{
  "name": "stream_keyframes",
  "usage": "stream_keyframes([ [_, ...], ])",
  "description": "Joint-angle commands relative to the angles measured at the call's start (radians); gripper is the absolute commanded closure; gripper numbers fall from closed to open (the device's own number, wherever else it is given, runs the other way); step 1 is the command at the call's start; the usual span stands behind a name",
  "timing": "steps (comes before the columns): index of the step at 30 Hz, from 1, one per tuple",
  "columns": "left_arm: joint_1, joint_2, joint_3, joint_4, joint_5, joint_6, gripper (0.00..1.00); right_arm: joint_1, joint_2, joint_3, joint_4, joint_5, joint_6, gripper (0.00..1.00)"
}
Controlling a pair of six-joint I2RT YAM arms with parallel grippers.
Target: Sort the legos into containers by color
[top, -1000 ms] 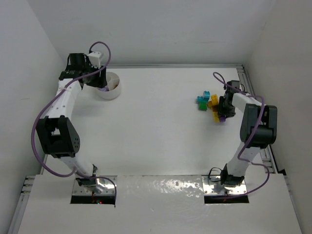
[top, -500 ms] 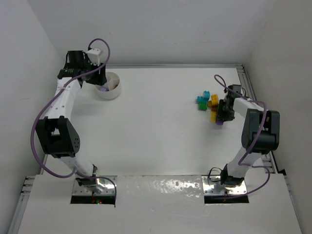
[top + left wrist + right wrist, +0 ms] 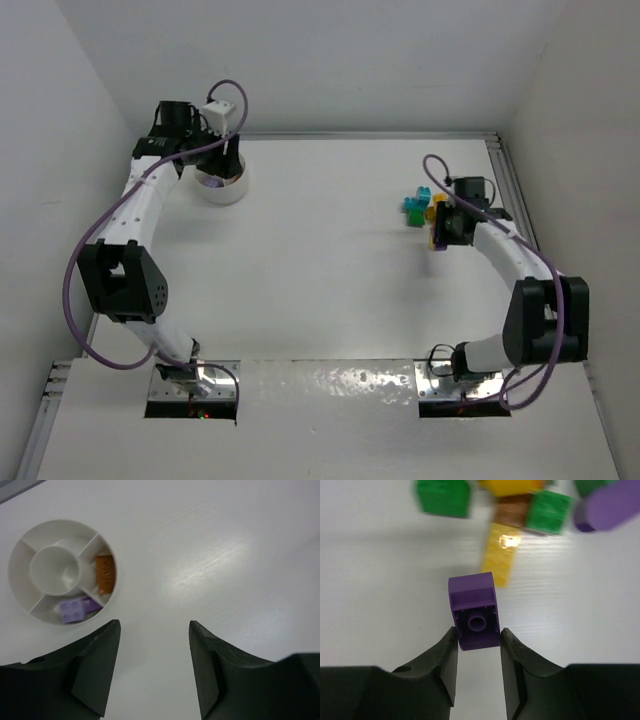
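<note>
In the right wrist view my right gripper [image 3: 477,635] is shut on a purple lego [image 3: 475,614], held just above the table. Beyond it lies the pile of legos: a green one [image 3: 443,497], a yellow one [image 3: 502,557], another green one [image 3: 550,511] and a purple one [image 3: 610,507]. From above, the right gripper [image 3: 440,232] sits at the right edge of that pile [image 3: 415,207]. The white divided bowl [image 3: 54,571] holds an orange lego [image 3: 105,573] and purple legos [image 3: 75,609] in separate compartments. My left gripper [image 3: 155,625] hangs open and empty beside the bowl [image 3: 225,193].
White walls close the table on the left, back and right. A metal rail [image 3: 505,170] runs along the right edge behind the right arm. Purple cables loop off both arms.
The right gripper closed on the purple lego and lifted it. The left arm swung right, above the bowl.
</note>
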Motion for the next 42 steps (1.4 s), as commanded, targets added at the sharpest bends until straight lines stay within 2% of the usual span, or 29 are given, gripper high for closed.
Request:
stream_keyframes([
  [1, -0.088, 0.0, 0.063, -0.042, 0.084, 0.007, 0.44, 0.222, -0.073, -0.017, 0.081, 0.021, -0.041, 1.0],
  [6, -0.198, 0.0, 0.068, -0.07, 0.249, -0.05, 0.3, 0.514, -0.07, 0.036, 0.253, 0.007, 0.002, 1.0],
  [9, -0.246, -0.002, 0.039, -0.057, 0.326, -0.091, 0.23, 0.617, -0.009, 0.105, 0.334, 0.015, 0.019, 1.0],
  [12, -0.301, -0.008, 0.008, -0.044, 0.329, -0.103, 0.22, 0.693, 0.028, 0.144, 0.403, 0.009, 0.011, 1.0],
  [20, -0.363, -0.006, -0.081, 0.013, 0.328, -0.182, 0.24, 0.761, 0.079, 0.187, 0.44, 0.007, 0.025, 1.0],
  [30, -0.407, 0.035, -0.115, 0.075, 0.285, -0.232, 0.36, 0.78, 0.082, 0.204, 0.469, 0.007, 0.03, 1.0],
  [31, -0.407, 0.04, -0.116, 0.076, 0.277, -0.237, 0.41, 0.78, 0.082, 0.207, 0.468, 0.006, 0.03, 1.0],
  [36, -0.409, 0.057, -0.121, 0.09, 0.274, -0.243, 0.55, 0.783, 0.082, 0.208, 0.471, 0.006, 0.028, 1.0],
  [37, -0.409, 0.058, -0.122, 0.087, 0.274, -0.243, 0.62, 0.783, 0.079, 0.208, 0.472, 0.009, 0.03, 1.0],
  [39, -0.409, 0.06, -0.122, 0.084, 0.278, -0.24, 0.68, 0.783, 0.077, 0.207, 0.477, 0.014, 0.033, 1.0],
  [42, -0.41, 0.06, -0.122, 0.079, 0.289, -0.237, 0.83, 0.784, 0.079, 0.208, 0.478, 0.02, 0.033, 1.0],
])
